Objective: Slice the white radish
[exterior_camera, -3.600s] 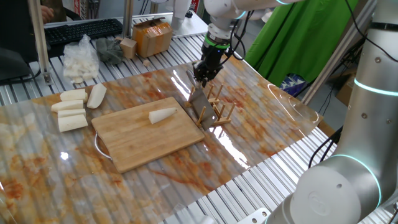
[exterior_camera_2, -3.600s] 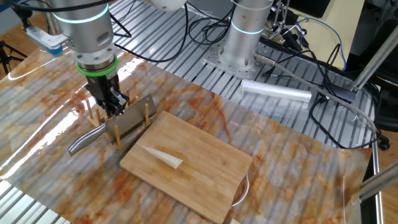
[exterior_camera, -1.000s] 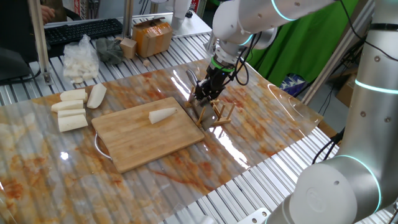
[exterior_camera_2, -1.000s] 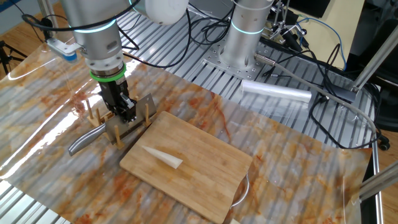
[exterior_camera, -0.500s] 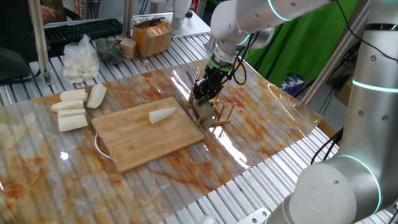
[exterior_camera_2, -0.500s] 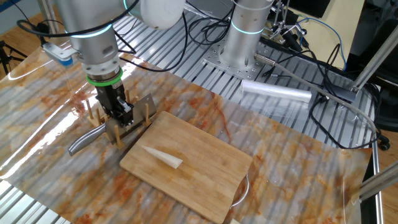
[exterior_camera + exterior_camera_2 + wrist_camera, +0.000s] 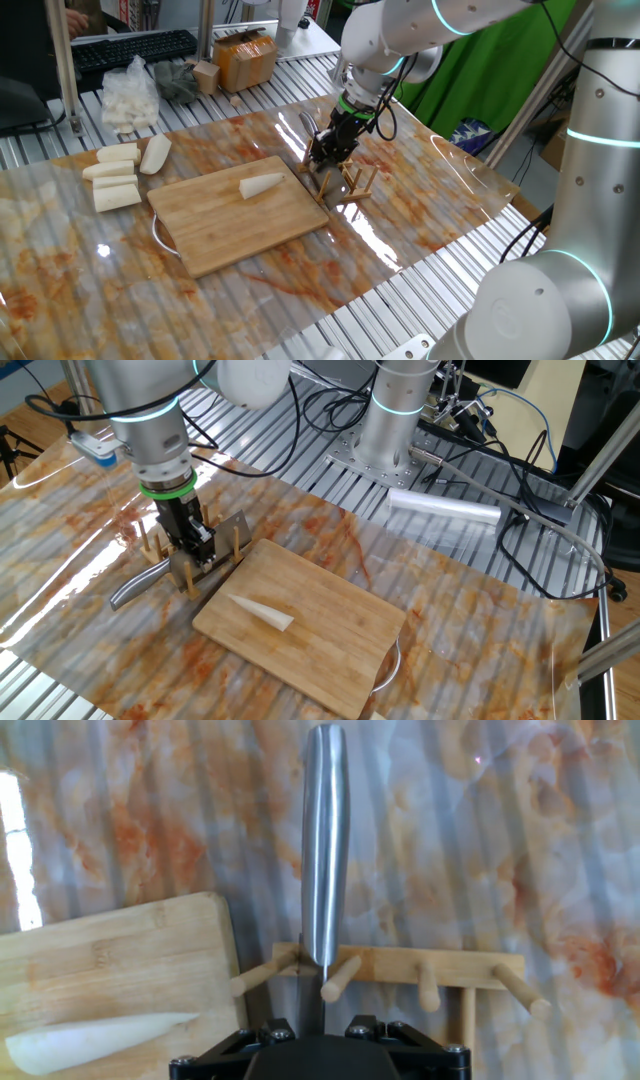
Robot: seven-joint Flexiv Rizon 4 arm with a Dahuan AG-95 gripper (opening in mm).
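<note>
Since the earliest frames our arm has come down from above the rack (image 7: 345,183) until the gripper (image 7: 325,155) sits low among the pegs, right over the knife (image 7: 160,572); across the last half second we see almost no change. In the hand view the steel handle (image 7: 325,840) runs straight away from us between the pegs, and the blade end disappears beneath the gripper body. The fingers themselves are hidden there and too dark in both fixed views, so we cannot tell how wide they stand or whether they have hold of the knife. The radish (image 7: 262,185) lies uncut near the middle of the board (image 7: 230,225), its point toward the rack, well apart from the gripper. We judge the risks to be these: closing off-centre could pinch a peg along with the knife, or catch only the edge of the blade so that it twists on lifting; the smooth rounded handle may slip or swing; a lift that is not straight up could snag the blade on the pegs and drag or tip the light rack toward the board. If the rack shifts, it could knock the radish out of place.
</note>
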